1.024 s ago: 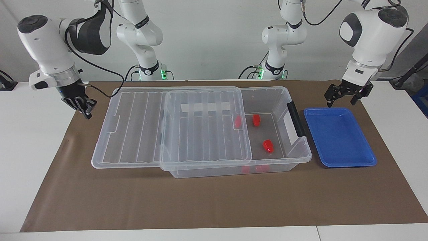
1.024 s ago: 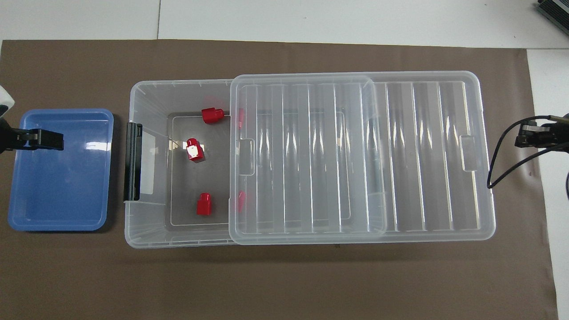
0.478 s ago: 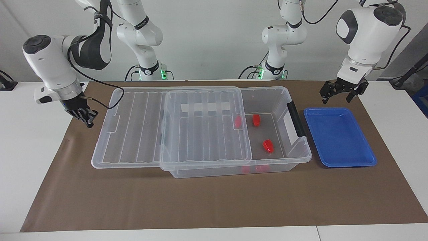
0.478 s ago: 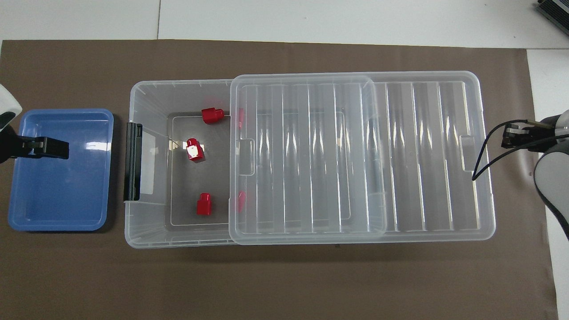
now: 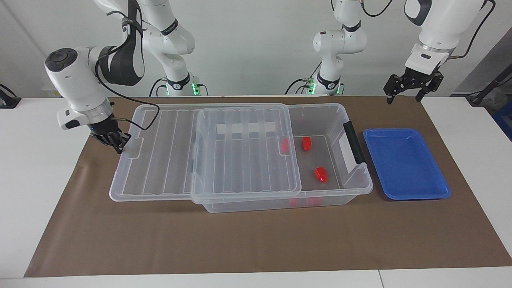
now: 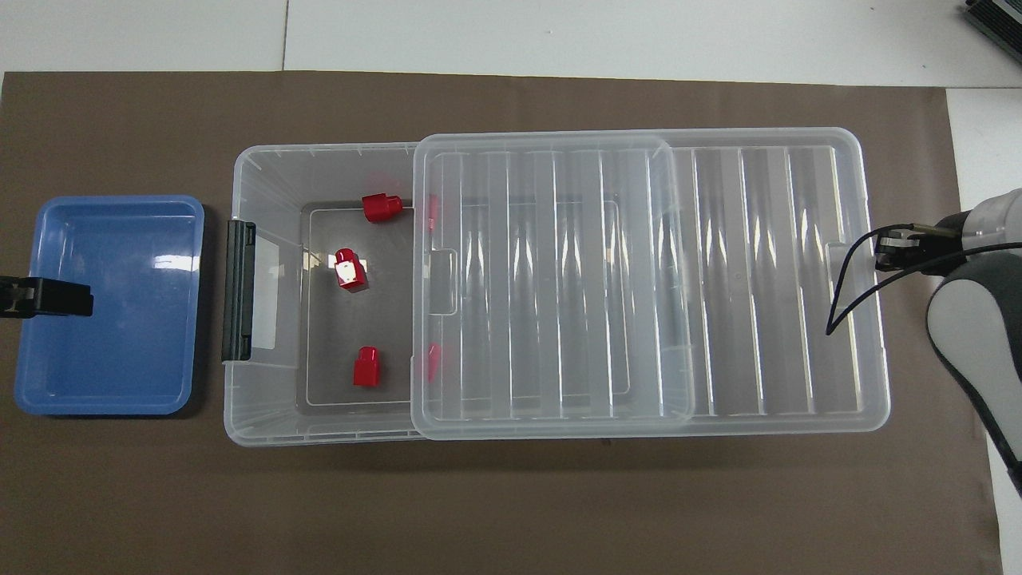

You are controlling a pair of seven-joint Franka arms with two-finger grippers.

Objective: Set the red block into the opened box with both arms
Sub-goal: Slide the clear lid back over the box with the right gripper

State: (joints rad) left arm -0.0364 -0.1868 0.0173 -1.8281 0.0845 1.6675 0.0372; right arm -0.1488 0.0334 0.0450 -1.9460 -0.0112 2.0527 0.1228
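Observation:
The clear box (image 5: 340,116) lies lengthwise on the brown mat. Its ribbed lid (image 5: 240,160) is slid partway toward the right arm's end, leaving the black-handle end open. Three red blocks lie on the box floor in the open part (image 6: 381,208) (image 6: 350,269) (image 6: 367,366). Two of them show plainly in the facing view (image 5: 306,143) (image 5: 321,174). My right gripper (image 5: 117,145) is shut and holds nothing, low at the lid's end rim beside its tab; I cannot tell whether it touches. My left gripper (image 5: 404,95) hangs open, high over the blue tray's outer end.
A shallow blue tray (image 5: 406,164) with nothing in it sits beside the box's handle end, toward the left arm's end. The brown mat (image 5: 256,240) covers the white table, and a wide bare strip of it lies farther from the robots than the box.
My right gripper has come down and in toward the lid's end rim. My left gripper has risen and drawn back from the blue tray. Box, lid and blocks have not moved.

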